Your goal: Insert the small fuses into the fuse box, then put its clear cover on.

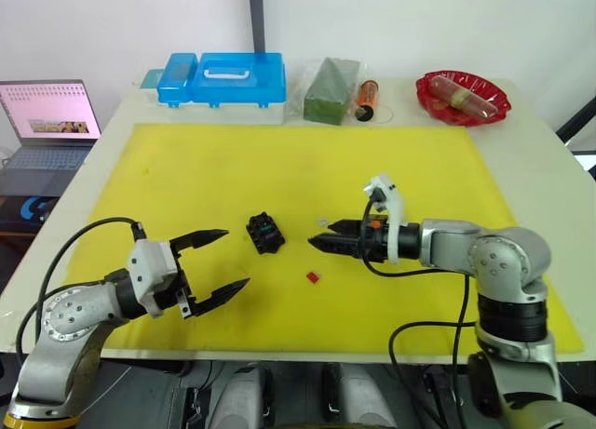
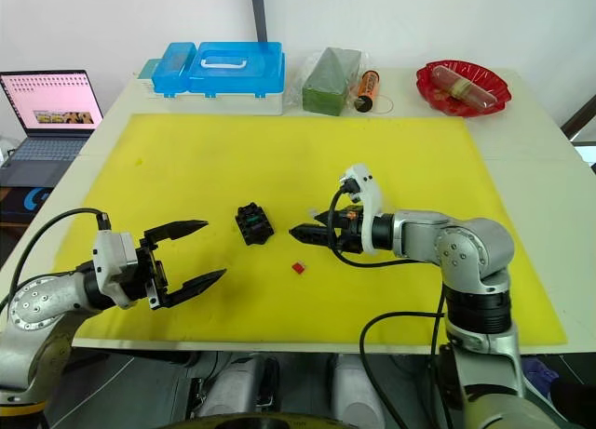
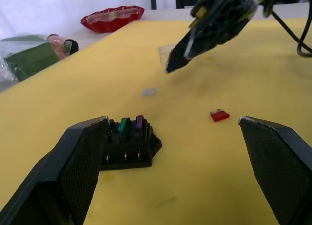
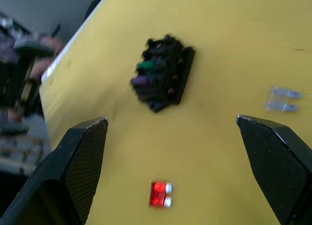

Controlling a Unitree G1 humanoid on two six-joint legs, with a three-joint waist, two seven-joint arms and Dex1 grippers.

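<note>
Yellow mat (image 1: pixel 279 159) covers the table. Fuse box (image 1: pixel 264 233) sits mid-mat with a green fuse (image 3: pixel 124 125) and a purple fuse (image 3: pixel 140 122) seated in its slots. Red fuse (image 1: pixel 313 277) lies loose on the mat near the box; pale fuse (image 4: pixel 282 99) lies apart from it. Clear cover (image 3: pixel 165 52) rests by the right gripper (image 1: pixel 319 241). Left gripper (image 1: pixel 222 260) gapes wide, empty. Right gripper spread wide in its wrist view, empty.

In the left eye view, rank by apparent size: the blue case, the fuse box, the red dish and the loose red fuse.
Largest to smallest as they look:
1. blue case
2. red dish
3. fuse box
4. red fuse
The case and dish sit farther from the camera, so their lead is probably understated.
</note>
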